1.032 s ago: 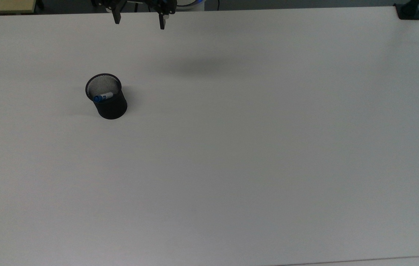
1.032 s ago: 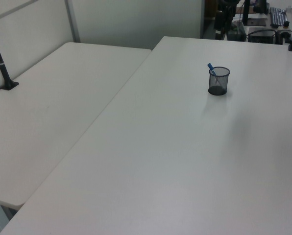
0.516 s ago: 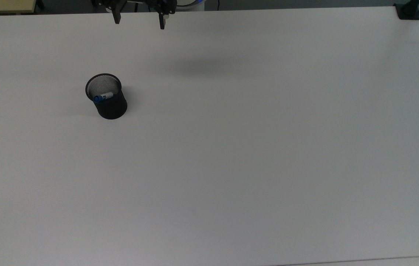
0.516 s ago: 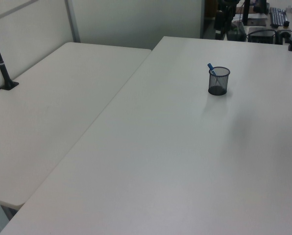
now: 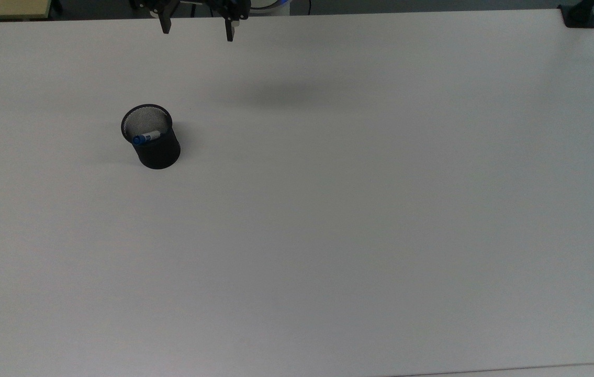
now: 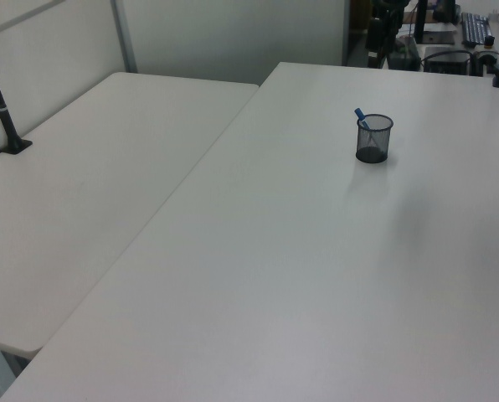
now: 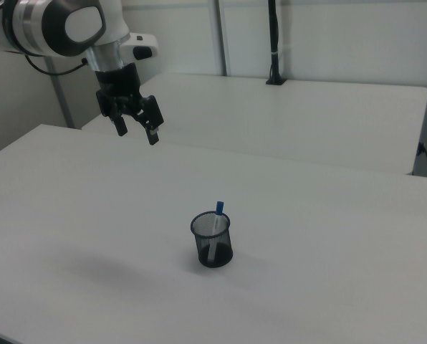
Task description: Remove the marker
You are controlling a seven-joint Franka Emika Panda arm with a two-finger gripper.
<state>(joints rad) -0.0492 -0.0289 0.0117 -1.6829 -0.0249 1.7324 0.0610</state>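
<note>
Marker (image 5: 146, 138) standing in the mesh cup (image 5: 154, 146), down and to the top view's left of the tool (image 5: 198, 30), well apart from it. Leaning against the rim, blue cap (image 7: 219, 208) poking above it; long axis near upright, probably tipped a little away from the tool. Tool hanging high over the bench (image 5: 359, 209), fingers spread wide, holding nothing. Next move, by this reading: across and down onto the cap, fingers either side.

light: soft, even | shadows: faint smudge on table (image 5: 297, 94) | focus: sharp
</note>
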